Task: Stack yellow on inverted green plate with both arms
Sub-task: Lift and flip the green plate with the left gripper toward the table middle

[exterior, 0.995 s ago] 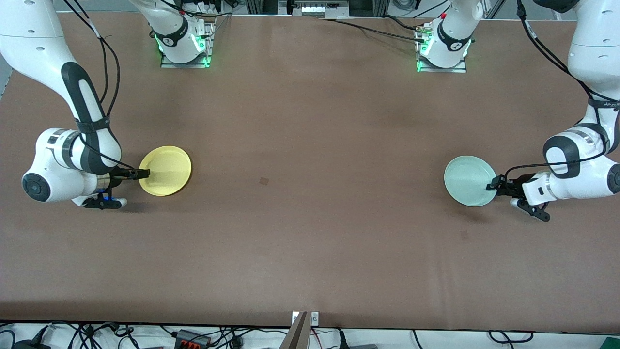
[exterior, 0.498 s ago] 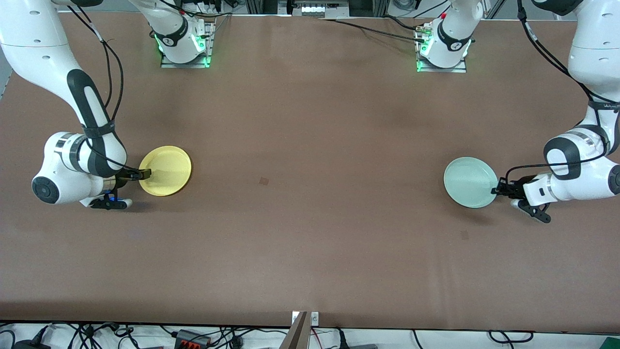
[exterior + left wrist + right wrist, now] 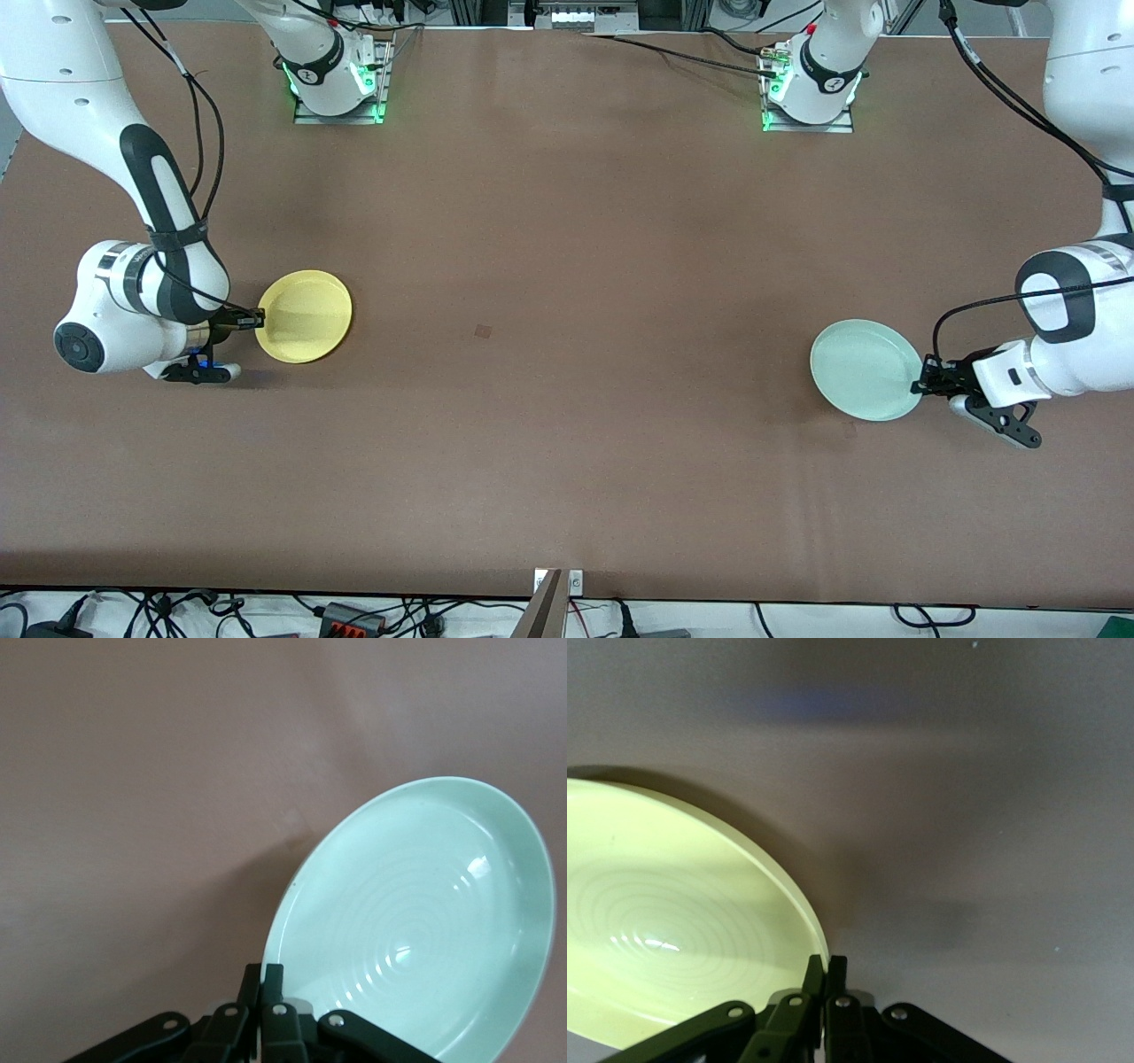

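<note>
Right pincer (image 3: pixel 258 316) clamps the yellow (image 3: pixel 306 316) plate's rim, hollow face up; at the brown tabletop's (image 3: pixel 567 354) other end, left pincer (image 3: pixel 921 383) clamps the green plate (image 3: pixel 864 370), tilted.

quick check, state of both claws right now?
Left claw: shut on the green plate, pinching its rim.
Right claw: shut on the yellow plate, pinching its rim.

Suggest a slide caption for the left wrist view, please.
Left gripper pinching the rim of the round pale mint-green plastic plate, lifted over the brown table.
</note>
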